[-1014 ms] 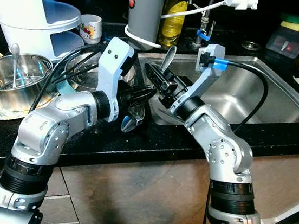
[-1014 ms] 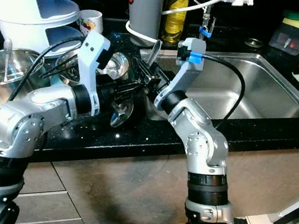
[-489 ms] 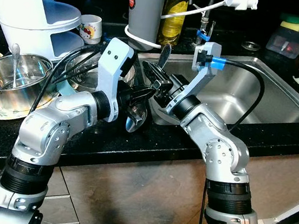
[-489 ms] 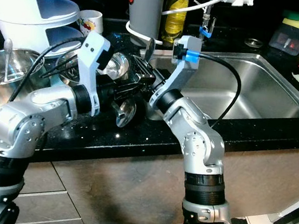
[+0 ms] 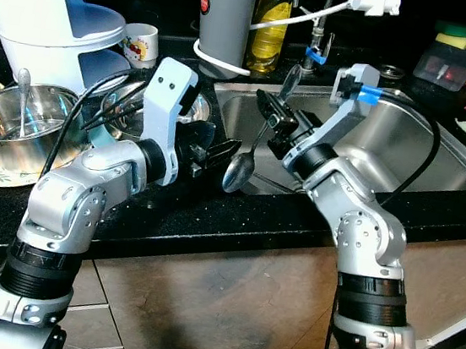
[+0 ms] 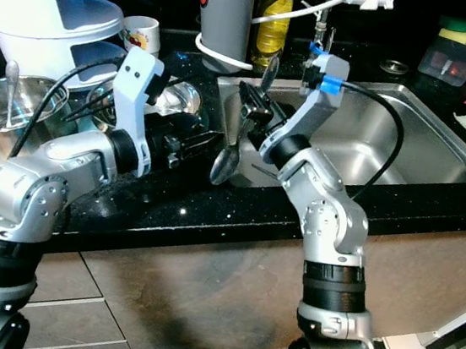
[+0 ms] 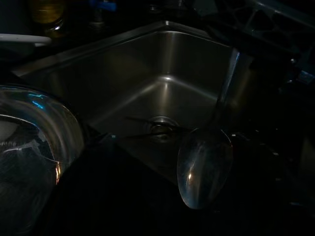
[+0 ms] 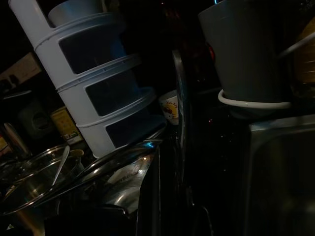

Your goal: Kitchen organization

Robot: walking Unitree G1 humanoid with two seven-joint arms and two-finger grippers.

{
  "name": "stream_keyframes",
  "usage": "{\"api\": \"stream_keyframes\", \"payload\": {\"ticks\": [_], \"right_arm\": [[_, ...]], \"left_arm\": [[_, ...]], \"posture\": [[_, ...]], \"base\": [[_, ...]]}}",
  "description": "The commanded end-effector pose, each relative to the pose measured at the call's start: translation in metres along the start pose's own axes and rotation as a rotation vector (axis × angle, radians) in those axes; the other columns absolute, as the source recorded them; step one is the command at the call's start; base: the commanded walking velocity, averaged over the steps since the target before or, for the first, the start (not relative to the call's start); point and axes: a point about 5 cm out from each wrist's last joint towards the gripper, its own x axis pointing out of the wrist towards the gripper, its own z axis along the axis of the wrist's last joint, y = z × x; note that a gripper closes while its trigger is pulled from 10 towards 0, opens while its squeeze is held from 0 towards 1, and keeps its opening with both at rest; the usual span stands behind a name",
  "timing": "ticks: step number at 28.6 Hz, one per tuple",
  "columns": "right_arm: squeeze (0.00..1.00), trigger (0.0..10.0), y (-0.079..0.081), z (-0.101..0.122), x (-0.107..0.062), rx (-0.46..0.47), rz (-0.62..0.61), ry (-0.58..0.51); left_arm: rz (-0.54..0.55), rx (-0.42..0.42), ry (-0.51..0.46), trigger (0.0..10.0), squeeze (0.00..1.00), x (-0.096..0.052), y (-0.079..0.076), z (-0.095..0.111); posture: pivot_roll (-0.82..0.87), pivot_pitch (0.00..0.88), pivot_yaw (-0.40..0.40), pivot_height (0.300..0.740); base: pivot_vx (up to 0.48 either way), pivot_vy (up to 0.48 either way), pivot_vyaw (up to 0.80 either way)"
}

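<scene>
- My right pincer (image 5: 275,118) grips the spoon (image 5: 256,146) mid-handle, bowl hanging down-left over the sink (image 5: 441,140) edge.
- My left pincer (image 5: 219,150), fingers parted and empty, sits just beside the bowl.

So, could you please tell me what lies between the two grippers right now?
In the left eye view, a large shiny metal spoon hangs bowl-down between the left gripper and the right gripper, which clamps its handle.

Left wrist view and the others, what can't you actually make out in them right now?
- Left gripper: open or shut, lost in dark clutter, head views.
- Steel bowl's contents: glare, small, left eye view.
- Sink surroundings: too dark, left wrist view.
- Right gripper hold on the spoon: fingers merge into black.
</scene>
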Motion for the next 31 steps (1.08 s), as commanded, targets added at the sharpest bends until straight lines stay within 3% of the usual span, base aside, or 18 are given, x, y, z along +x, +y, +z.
{"api": "stream_keyframes", "payload": {"ticks": [1,3,4,5,6,9,17,18,19,20,22,23,28,31], "right_arm": [[0.00,0.0,-0.003,0.008,0.001,-0.017,-0.002,-0.030],[0.00,0.0,-0.005,0.010,0.001,-0.023,-0.008,-0.037],[0.00,0.0,-0.006,0.011,0.001,-0.027,-0.012,-0.043],[0.00,0.0,-0.009,0.013,0.002,-0.035,-0.021,-0.053],[0.00,0.0,-0.013,0.016,0.003,-0.050,-0.035,-0.068],[0.00,0.0,-0.031,0.020,0.006,-0.141,-0.103,-0.100],[0.00,0.0,-0.050,0.013,0.016,-0.270,-0.154,-0.087],[0.00,4.0,-0.052,0.009,0.016,-0.282,-0.156,-0.076],[0.00,4.0,-0.052,0.009,0.016,-0.282,-0.156,-0.076],[0.00,8.9,-0.056,0.003,0.017,-0.300,-0.161,-0.061],[0.00,8.9,-0.056,0.003,0.017,-0.300,-0.161,-0.061],[0.00,10.0,-0.060,-0.003,0.017,-0.332,-0.167,-0.042],[0.00,10.0,-0.069,-0.013,0.018,-0.412,-0.192,-0.015],[0.00,10.0,-0.071,-0.014,0.018,-0.425,-0.199,-0.012]], "left_arm": [[0.035,0.024,-0.009,10.0,1.00,-0.002,0.005,0.003],[0.046,0.025,-0.018,10.0,1.00,-0.002,0.006,0.004],[0.051,0.024,-0.025,10.0,0.45,-0.002,0.006,0.005],[0.053,0.026,-0.027,10.0,0.12,-0.002,0.007,0.006],[0.053,0.029,-0.029,10.0,0.00,-0.002,0.007,0.006],[0.037,0.039,-0.033,10.0,0.00,0.000,0.005,0.007],[-0.059,0.080,-0.034,10.0,0.00,0.014,-0.019,0.003],[-0.069,0.082,-0.033,10.0,0.00,0.017,-0.022,0.002],[-0.069,0.082,-0.033,10.0,0.00,0.017,-0.022,0.002],[-0.082,0.102,-0.016,10.0,0.00,0.021,-0.027,-0.002],[-0.082,0.102,-0.016,10.0,0.00,0.021,-0.027,-0.002],[-0.086,0.135,0.009,10.0,0.00,0.026,-0.030,-0.008],[-0.034,0.254,0.065,10.0,0.00,0.035,-0.026,-0.015],[-0.020,0.278,0.066,10.0,0.00,0.036,-0.024,-0.014]], "posture": [[0.02,0.177,0.003,0.740],[0.02,0.177,0.003,0.740],[0.02,0.177,0.003,0.740],[0.02,0.180,0.003,0.740],[0.02,0.180,0.003,0.740],[0.03,0.192,0.000,0.740],[0.06,0.219,-0.007,0.740],[0.06,0.227,-0.006,0.740],[0.06,0.227,-0.006,0.740],[0.07,0.237,-0.003,0.740],[0.07,0.237,-0.003,0.740],[0.08,0.248,0.000,0.740],[0.12,0.292,0.022,0.740],[0.13,0.303,0.031,0.740]], "base": [[0.000,0.000,0.00],[0.000,0.000,0.00],[0.000,0.000,0.00],[0.000,0.000,0.00],[0.000,0.000,0.00],[0.000,0.000,0.00],[0.000,0.000,0.00],[0.000,0.000,0.00],[0.000,0.000,0.00],[0.000,0.000,0.00],[0.000,0.000,0.00],[0.000,0.000,0.00],[0.000,0.000,0.00],[0.000,0.000,0.00]]}}
